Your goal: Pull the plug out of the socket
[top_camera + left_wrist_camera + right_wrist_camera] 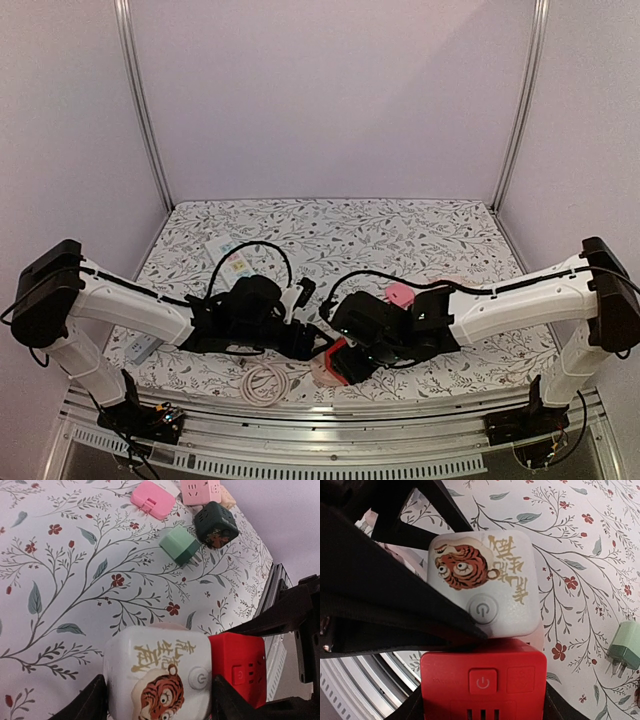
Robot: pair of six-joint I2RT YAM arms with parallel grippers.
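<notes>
Joined white cube and red cube: likely light, rigid, slick (take the flat sides). Holds: left pincer grips white, right pincer grips red.

I read a power symbol on the white cube, another on the red cube; gold Chinese characters on the white cube are illegible to me.
</notes>
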